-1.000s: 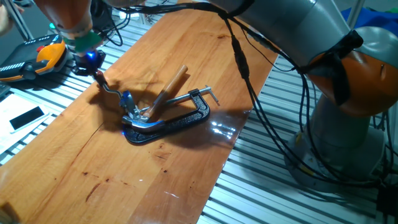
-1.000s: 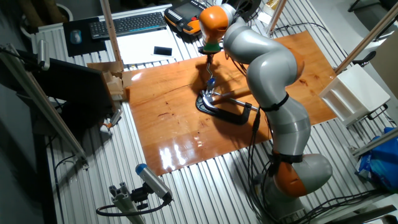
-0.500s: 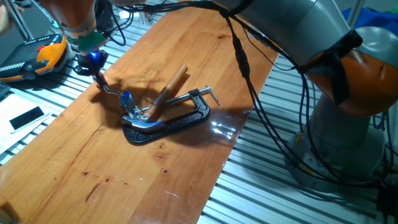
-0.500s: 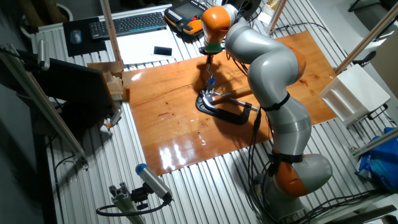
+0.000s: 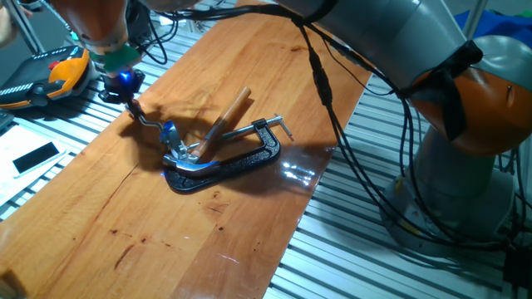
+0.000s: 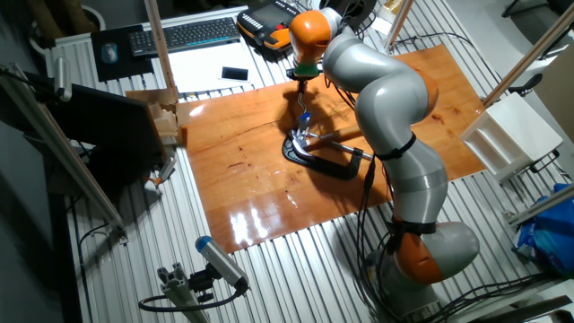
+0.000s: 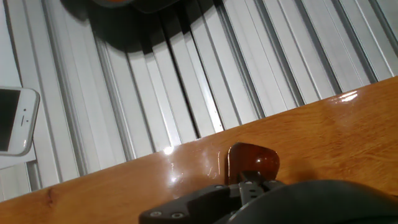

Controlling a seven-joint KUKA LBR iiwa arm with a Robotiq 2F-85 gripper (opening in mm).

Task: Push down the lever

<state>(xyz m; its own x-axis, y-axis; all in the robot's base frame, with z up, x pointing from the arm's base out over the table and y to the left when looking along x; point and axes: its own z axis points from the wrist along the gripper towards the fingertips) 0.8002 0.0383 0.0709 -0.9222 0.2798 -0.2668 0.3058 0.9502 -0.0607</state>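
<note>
Lever (image 5: 148, 118) sits near the wooden counter (image 5: 249, 66) edge, knob end (image 7: 253, 163) up-left, joined to a silvery fitting (image 5: 176, 151) held in a black C-clamp (image 5: 229, 162). Brown wooden handle (image 5: 224, 120) leans over the clamp. Gripper (image 5: 121, 81) hangs right at the knob, blue light glowing; contact unclear. Fingers: can't tell if spread or pressed together, hand view too blurred. White phone (image 7: 15, 120) lies on the slatted table off the wood.

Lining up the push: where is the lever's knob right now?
In one fixed view the lever juts from the silvery fitting toward the board's left edge, its knob just under the gripper.
</note>
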